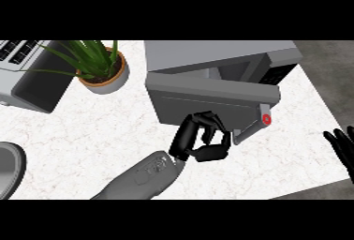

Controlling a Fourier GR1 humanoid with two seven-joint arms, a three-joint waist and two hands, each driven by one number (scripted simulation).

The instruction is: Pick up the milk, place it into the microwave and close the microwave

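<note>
The counter top (90, 136) is seen as smooth white stone, faintly veined like marble. The microwave (214, 54) and its door (200, 101) are finished in matt grey, metal-like. The left hand (204, 140) is covered in slightly glossy black plastic, its forearm (149, 176) in smooth grey. The plant pot (114, 80) is finished in matt grey.

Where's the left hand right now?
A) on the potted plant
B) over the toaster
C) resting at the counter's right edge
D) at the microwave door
D: the left hand, fingers curled, is at the front of the partly open microwave door. The hand resting at the right edge is the open right hand.
</note>
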